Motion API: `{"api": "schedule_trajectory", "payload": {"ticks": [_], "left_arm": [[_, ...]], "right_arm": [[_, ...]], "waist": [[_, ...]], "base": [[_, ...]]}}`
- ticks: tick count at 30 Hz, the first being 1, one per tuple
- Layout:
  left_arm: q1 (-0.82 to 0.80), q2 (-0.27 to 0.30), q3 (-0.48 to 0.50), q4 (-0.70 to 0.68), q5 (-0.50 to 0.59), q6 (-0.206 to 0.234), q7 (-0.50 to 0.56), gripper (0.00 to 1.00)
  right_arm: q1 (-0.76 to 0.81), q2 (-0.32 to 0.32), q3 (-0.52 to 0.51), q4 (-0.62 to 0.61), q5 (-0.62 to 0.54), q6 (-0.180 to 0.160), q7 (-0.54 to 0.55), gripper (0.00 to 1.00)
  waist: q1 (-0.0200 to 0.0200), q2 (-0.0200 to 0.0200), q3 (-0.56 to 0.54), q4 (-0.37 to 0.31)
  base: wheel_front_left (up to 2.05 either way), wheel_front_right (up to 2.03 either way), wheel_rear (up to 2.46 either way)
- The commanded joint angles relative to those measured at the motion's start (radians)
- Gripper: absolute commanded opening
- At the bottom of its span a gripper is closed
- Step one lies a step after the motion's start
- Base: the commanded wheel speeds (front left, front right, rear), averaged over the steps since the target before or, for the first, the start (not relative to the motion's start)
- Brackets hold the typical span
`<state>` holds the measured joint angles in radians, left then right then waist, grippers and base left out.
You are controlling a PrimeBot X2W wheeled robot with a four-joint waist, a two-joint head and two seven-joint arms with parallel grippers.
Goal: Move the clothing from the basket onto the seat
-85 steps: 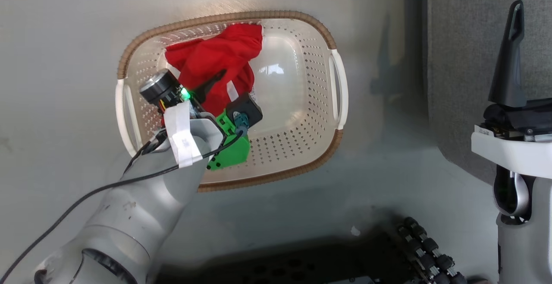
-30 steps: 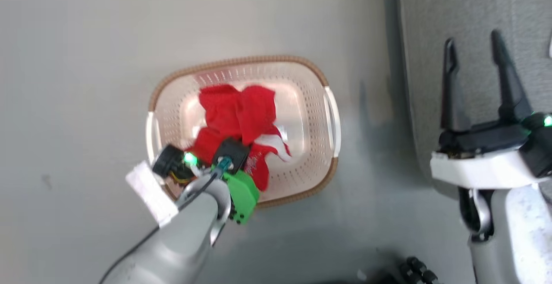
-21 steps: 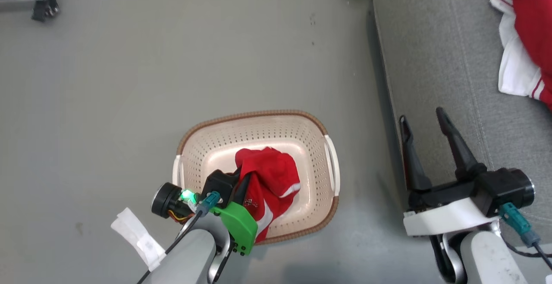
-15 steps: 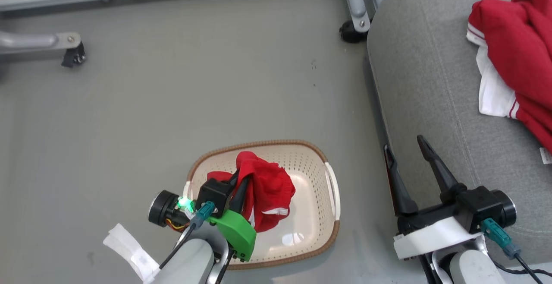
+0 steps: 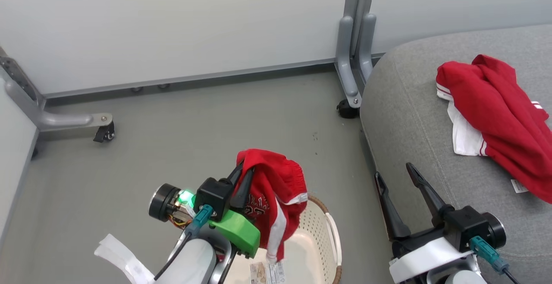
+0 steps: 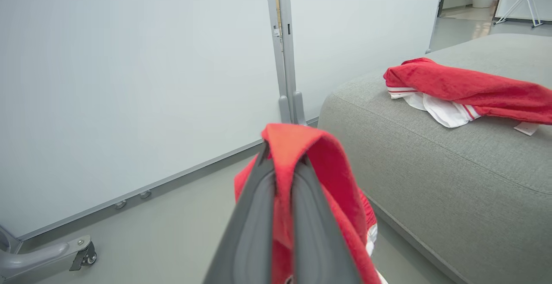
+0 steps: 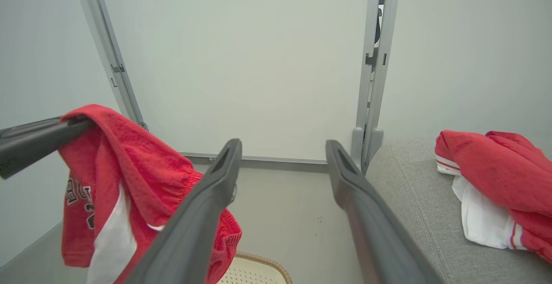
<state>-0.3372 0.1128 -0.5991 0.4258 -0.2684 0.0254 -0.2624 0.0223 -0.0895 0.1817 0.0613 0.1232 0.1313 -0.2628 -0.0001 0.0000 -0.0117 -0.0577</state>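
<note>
One bright red lettered garment (image 5: 280, 180) hangs clenched in left fingers (image 6: 252, 232), high enough to clear the cream perforated basket (image 5: 317, 232); right fingers (image 5: 390, 215) gape empty.

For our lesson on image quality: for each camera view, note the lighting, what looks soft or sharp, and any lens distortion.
Head view: even light, soft shadows, sharp; a green lamp glows. Left wrist view: the left gripper and its bright red soft garment look blurred, the grey woven seat sharper. Right wrist view: the grey metal posts lean apart, wide-angle distortion.
</note>
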Motion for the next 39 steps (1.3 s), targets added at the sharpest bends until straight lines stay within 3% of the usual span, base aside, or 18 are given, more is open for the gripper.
{"api": "schedule_trajectory", "payload": {"ticks": [1, 19, 35, 36, 37, 38, 39], "left_arm": [[0.019, 0.007, 0.002, -0.008, 0.009, -0.005, -0.003, 0.00], [0.020, -0.014, -0.089, -0.160, 0.010, -0.052, 0.067, 0.00], [0.022, -0.027, -0.178, -0.298, -0.005, -0.077, 0.139, 0.00], [0.025, -0.024, -0.180, -0.302, -0.006, -0.078, 0.144, 0.00], [0.029, -0.019, -0.182, -0.304, -0.010, -0.078, 0.146, 0.00], [0.032, -0.015, -0.182, -0.304, -0.010, -0.079, 0.151, 0.00], [0.034, -0.009, -0.185, -0.300, -0.009, -0.080, 0.156, 0.00]], "right_arm": [[0.022, -0.005, 0.005, 0.003, 0.006, -0.001, -0.003, 1.00], [-0.078, -0.041, 0.219, 0.047, -0.010, -0.001, -0.003, 1.00], [-0.106, -0.060, 0.244, 0.233, 0.015, -0.001, -0.003, 1.00], [-0.103, -0.060, 0.244, 0.234, 0.017, -0.001, -0.003, 0.96], [-0.100, -0.062, 0.251, 0.238, 0.019, -0.001, -0.003, 0.21], [-0.098, -0.065, 0.257, 0.242, 0.021, -0.001, -0.003, 0.00], [-0.098, -0.067, 0.258, 0.243, 0.026, -0.001, -0.003, 0.00]], "waist": [[0.0001, 0.0000, -0.041, 0.000], [0.0001, 0.0000, -0.054, 0.010], [0.0001, 0.0000, -0.039, 0.049], [0.0001, 0.0000, -0.038, 0.051], [0.0001, 0.0000, -0.038, 0.053], [0.0001, 0.0000, -0.037, 0.055], [0.0001, 0.0000, -0.036, 0.056]], "base": [[0.00, 0.00, 0.00], [0.00, 0.00, 0.00], [0.00, 0.00, 0.00], [0.00, 0.00, 0.00], [0.00, 0.00, 0.00], [0.00, 0.00, 0.00], [0.00, 0.00, 0.00]]}}
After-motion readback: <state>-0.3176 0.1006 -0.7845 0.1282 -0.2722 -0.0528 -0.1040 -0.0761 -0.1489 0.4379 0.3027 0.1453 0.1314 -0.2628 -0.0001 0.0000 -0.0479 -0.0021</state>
